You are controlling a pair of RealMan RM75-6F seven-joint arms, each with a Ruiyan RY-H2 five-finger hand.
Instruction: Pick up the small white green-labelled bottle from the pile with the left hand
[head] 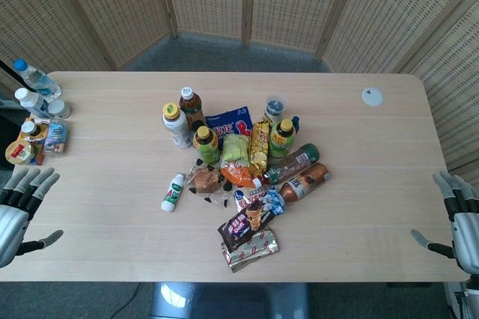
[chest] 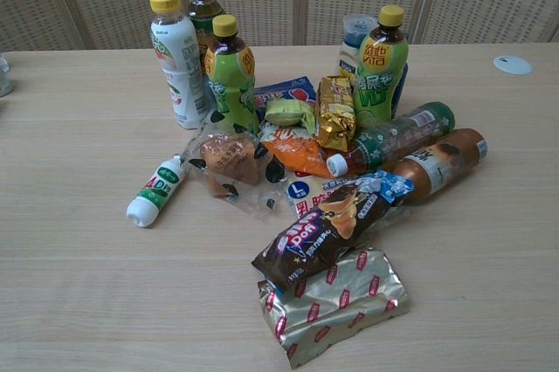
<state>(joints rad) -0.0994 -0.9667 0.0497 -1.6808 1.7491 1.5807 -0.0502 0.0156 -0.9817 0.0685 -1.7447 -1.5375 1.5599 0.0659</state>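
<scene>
- the small white green-labelled bottle [head: 173, 192] lies on its side on the pale wooden surface [head: 105, 147], at the left edge of the pile, a little left of centre in the head view; nothing touches it.
- in the chest view the same bottle [chest: 155, 191] sits at middle left, tilted, its white base toward the lower left.
- just to its right lies a clear crumpled packet with a brown pastry [chest: 227, 162].
- the left hand [head: 21, 199] is at the lower left edge of the head view, fingers spread and pointing up, holding nothing, well apart from the bottle.
- the right hand [head: 458, 218] is at the lower right edge, fingers spread too, empty.
- upright bottles stand at the back of the pile: a white yellow-capped one [chest: 177, 58] and a green tea bottle [chest: 230, 75].
- a brown bottle [chest: 437, 161] lies on its side at the right of the pile.
- a brown snack bag [chest: 323, 232] rests over a gold foil packet [chest: 336, 302] at the front.
- a separate group of water bottles [head: 34, 90] stands at the upper left of the head view.
- a small white disc [head: 372, 96] lies at upper right.
</scene>
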